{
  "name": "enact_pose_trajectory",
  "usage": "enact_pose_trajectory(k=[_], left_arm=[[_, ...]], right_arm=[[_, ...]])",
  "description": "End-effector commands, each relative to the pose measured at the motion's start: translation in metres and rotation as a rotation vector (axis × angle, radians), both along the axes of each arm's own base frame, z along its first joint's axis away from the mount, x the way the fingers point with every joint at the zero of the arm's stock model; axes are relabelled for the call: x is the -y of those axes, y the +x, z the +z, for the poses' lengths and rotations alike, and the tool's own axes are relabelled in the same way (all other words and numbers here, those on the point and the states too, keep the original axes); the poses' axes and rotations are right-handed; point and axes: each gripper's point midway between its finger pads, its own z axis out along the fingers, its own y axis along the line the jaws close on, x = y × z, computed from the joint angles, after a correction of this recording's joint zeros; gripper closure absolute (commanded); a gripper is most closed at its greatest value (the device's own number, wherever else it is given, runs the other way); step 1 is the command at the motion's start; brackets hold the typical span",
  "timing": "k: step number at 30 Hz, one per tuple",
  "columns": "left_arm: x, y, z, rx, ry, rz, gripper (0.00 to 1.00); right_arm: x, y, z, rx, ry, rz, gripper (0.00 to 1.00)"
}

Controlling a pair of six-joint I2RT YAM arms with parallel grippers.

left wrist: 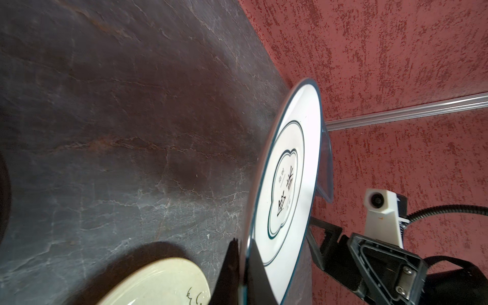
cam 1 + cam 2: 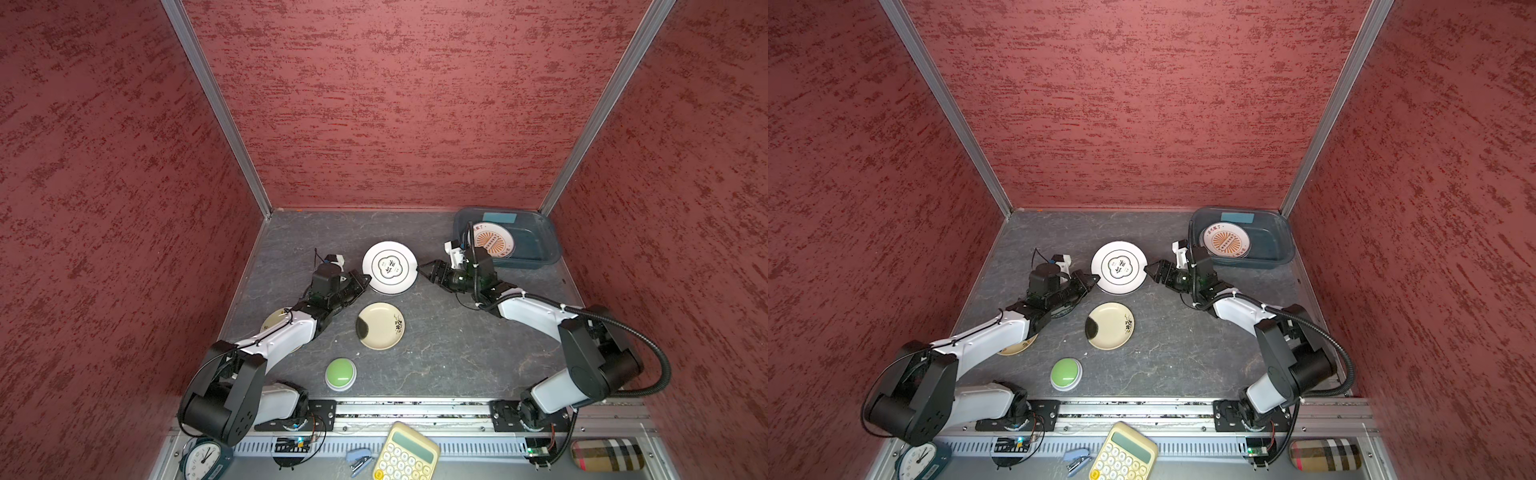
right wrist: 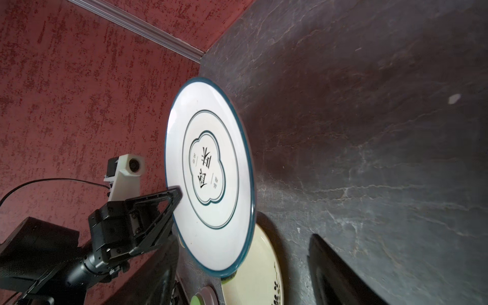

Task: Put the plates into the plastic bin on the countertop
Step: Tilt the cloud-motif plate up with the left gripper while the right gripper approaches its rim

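The dark grey countertop (image 2: pixel 436 361) fills the lower middle of both top views. The plastic bin (image 2: pixel 546 249) is set at its upper right, with an orange-printed plate (image 2: pixel 494 243) lying inside. A white green-rimmed plate (image 2: pixel 389 267) is seen at centre, a cream plate (image 2: pixel 380 326) just below it. The white plate's left rim is clamped by the left gripper (image 2: pixel 367 279). The right gripper (image 2: pixel 422 268) is held at its right rim, jaws apart.

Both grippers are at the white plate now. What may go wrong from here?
1. The left gripper pinches only the rim of the white plate; if it lets go before the open right gripper closes, the plate may fall onto the cream plate beside it.
2. A rim grip may also slip on the way to the plastic bin.
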Motion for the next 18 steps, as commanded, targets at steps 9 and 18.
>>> enact_pose_trajectory(k=[9, 18], left_arm=[[0.015, 0.006, 0.044, 0.094, -0.095, -0.057, 1.00], [0.024, 0.007, 0.056, 0.116, -0.116, -0.091, 1.00]], right_arm=[[-0.011, 0.014, 0.020, 0.044, 0.027, 0.002, 0.59], [-0.014, 0.015, 0.018, 0.038, 0.049, 0.002, 0.73]])
